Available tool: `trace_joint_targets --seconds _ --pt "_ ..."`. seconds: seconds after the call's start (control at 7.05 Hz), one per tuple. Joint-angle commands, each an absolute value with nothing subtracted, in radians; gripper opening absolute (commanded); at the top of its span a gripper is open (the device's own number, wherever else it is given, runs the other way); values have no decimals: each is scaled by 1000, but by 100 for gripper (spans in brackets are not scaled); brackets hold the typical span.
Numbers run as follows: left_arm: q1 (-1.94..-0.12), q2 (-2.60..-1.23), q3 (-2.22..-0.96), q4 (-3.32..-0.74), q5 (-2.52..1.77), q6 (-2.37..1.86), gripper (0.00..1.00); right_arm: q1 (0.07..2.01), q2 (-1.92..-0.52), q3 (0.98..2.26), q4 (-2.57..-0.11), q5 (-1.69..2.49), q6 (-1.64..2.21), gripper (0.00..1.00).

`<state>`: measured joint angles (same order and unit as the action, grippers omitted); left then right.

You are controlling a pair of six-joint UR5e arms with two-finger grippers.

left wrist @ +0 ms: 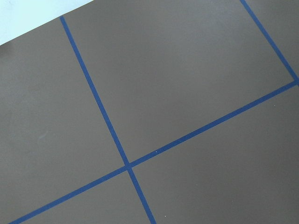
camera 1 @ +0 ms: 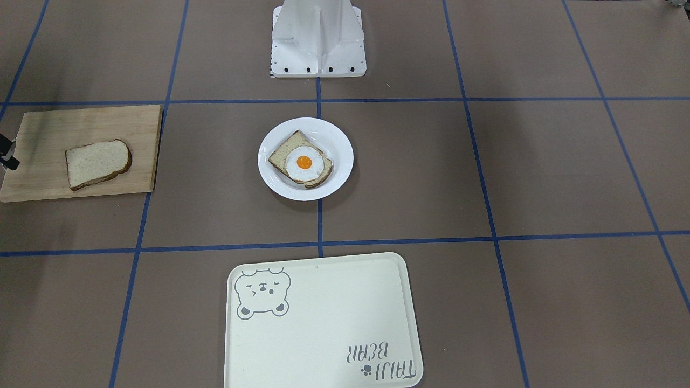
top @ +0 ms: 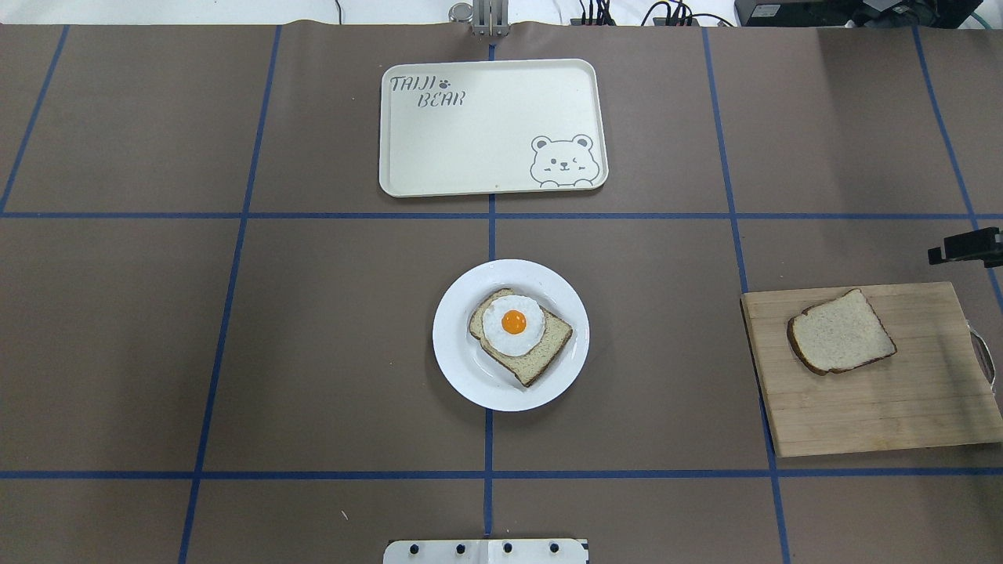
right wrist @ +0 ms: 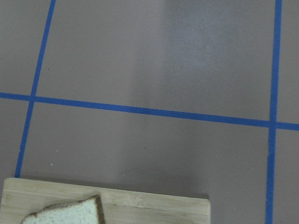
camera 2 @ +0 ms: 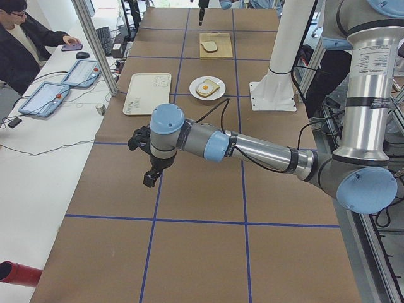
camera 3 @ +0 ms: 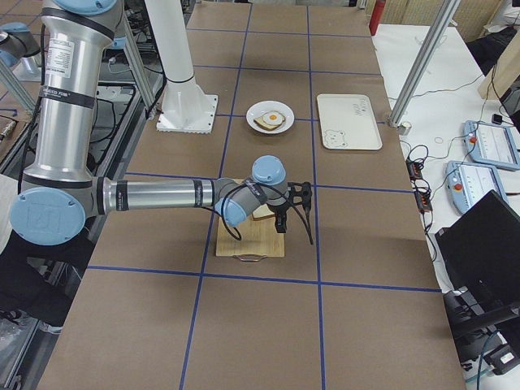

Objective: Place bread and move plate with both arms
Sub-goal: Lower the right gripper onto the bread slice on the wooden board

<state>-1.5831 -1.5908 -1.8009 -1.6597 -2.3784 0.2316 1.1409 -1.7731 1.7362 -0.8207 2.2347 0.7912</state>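
The plain bread slice (camera 1: 98,163) lies flat on a wooden cutting board (camera 1: 48,129) on the robot's right side, also in the overhead view (top: 842,333); its corner shows in the right wrist view (right wrist: 65,213). The white plate (camera 1: 337,143) stands mid-table (top: 462,368) and bears an egg-topped slice (top: 517,329). My right gripper (camera 1: 6,152) hovers by the board's far outer corner (top: 968,247), its two black tips apart, empty. My left gripper (camera 2: 150,165) hangs over bare table far to the left of the plate; it is open.
A cream bear tray (top: 470,149) lies beyond the plate on the operators' side (camera 1: 323,302). The white robot base (camera 1: 318,37) stands behind the plate. Blue tape lines grid the brown table (left wrist: 126,164). A person sits at a side desk (camera 2: 25,44).
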Motion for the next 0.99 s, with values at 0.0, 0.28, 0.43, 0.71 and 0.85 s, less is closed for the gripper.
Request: trace_joint_targets --seconds 0.0,0.28,0.43,0.71,0.85 --pt "-1583 -1591 -1802 -1660 -2379 232 99 996 -1804 1706 -666 2110 931 78" --pt "-1583 -1591 -1801 -1660 -2379 232 99 919 -1815 1707 -608 2076 966 61" --pt "-1583 -1591 -1801 -1660 -2379 232 99 902 -1822 1710 -603 2074 966 60" --pt "-1583 -1591 -1801 -1661 -2379 232 99 871 -1848 1715 -600 2062 962 58" --pt "-1583 -1591 -1801 -1661 -2381 232 99 862 -1864 1715 -579 2056 962 51"
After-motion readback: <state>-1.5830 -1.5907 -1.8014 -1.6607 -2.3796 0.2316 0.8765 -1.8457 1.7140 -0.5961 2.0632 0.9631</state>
